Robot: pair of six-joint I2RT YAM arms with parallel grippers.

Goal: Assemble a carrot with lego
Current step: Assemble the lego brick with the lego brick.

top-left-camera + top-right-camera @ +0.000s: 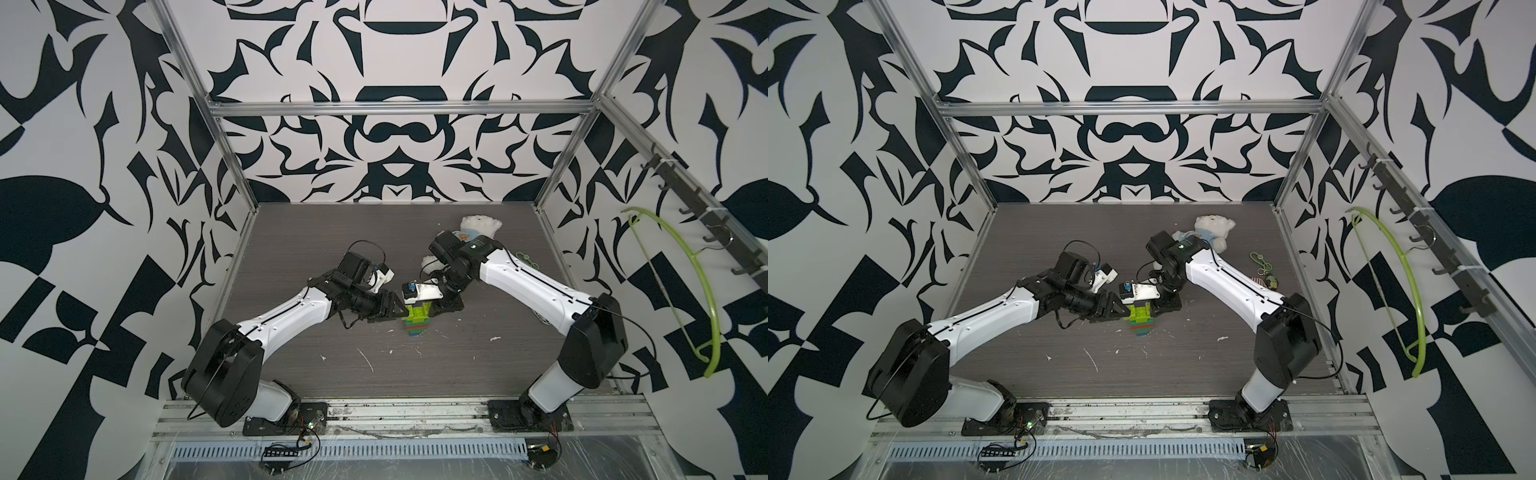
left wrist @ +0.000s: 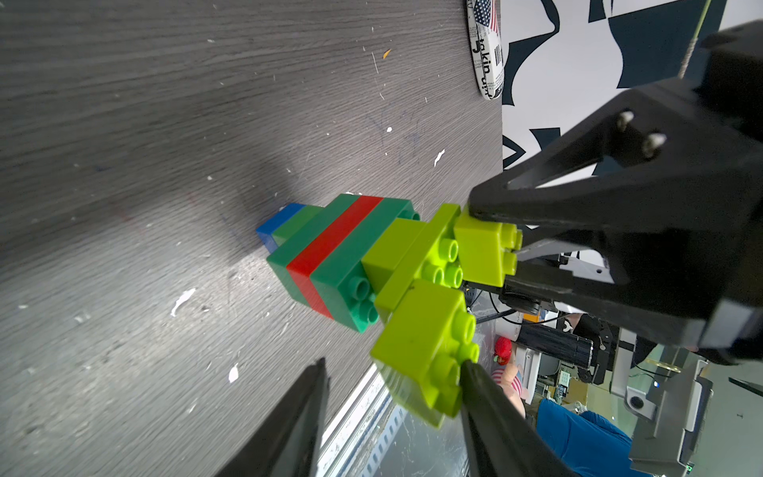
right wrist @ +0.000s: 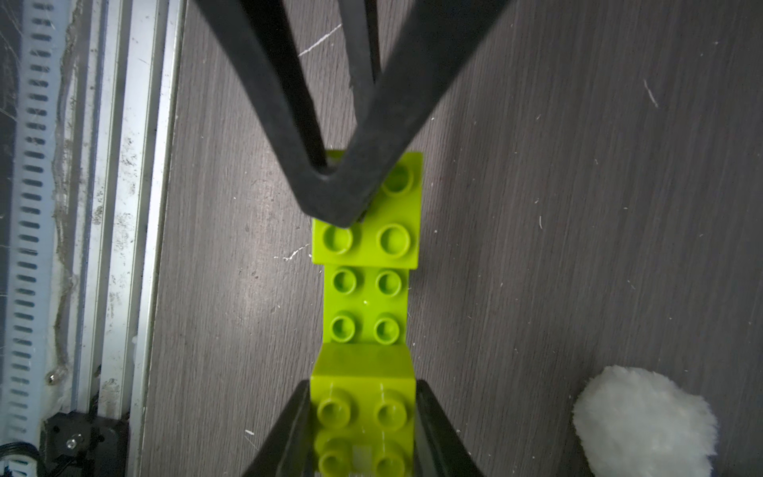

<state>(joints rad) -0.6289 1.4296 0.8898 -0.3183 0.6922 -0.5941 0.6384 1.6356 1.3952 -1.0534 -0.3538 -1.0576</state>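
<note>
The carrot (image 1: 417, 323) (image 1: 1140, 319) stands upright at the table's middle in both top views: blue tip on the wood, dark green layers with one red band (image 2: 330, 256), and a forked lime top. My right gripper (image 3: 363, 388) (image 1: 432, 308) is shut on one square lime brick (image 3: 365, 409) (image 2: 483, 252) of the fork. My left gripper (image 2: 394, 363) (image 1: 395, 309) is open. One of its fingertips (image 2: 468, 371) rests on the studs of the other lime brick (image 2: 417, 347) (image 3: 396, 239); its other finger stands clear of the brick.
A white teddy bear (image 1: 1212, 228) (image 3: 644, 417) lies behind the right arm. A keychain (image 1: 1262, 266) and a printed oval badge (image 2: 487, 49) sit near the right wall. A lime hanger (image 1: 681, 291) hangs outside. The metal rail (image 3: 124, 206) runs along the table's front edge.
</note>
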